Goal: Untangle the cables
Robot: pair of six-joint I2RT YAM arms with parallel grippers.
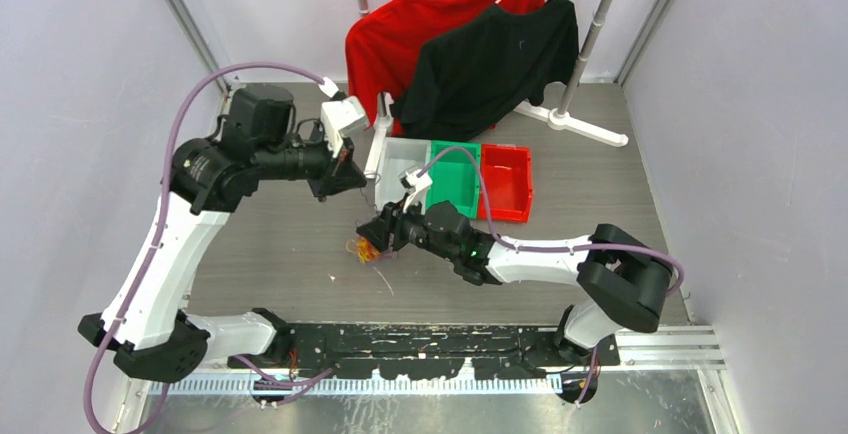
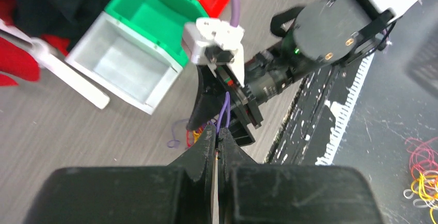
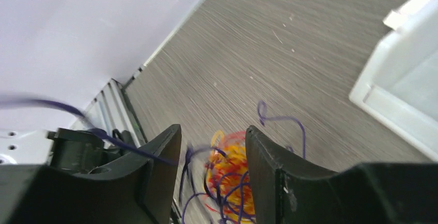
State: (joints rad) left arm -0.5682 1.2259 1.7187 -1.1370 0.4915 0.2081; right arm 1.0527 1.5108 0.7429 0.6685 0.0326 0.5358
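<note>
Purple strand (image 2: 225,109) pinched tight in the high left claw (image 2: 217,132); right arm reaches low mid-tabletop (image 1: 300,244), its claw (image 3: 213,146) half open over the tangled cables (image 3: 232,175).

We see a table (image 1: 300,244) with a matt grey wood-grain surface. The green bin (image 1: 455,189), and the grey bin (image 1: 400,159) and red bin (image 1: 505,184) beside it, look like smooth, slightly glossy plastic. Behind the green bin we find a red shirt (image 1: 385,39) and a black shirt (image 1: 490,69) of matt cloth. In front of it, the cables (image 3: 232,172) look thin, smooth and string-like.
</note>
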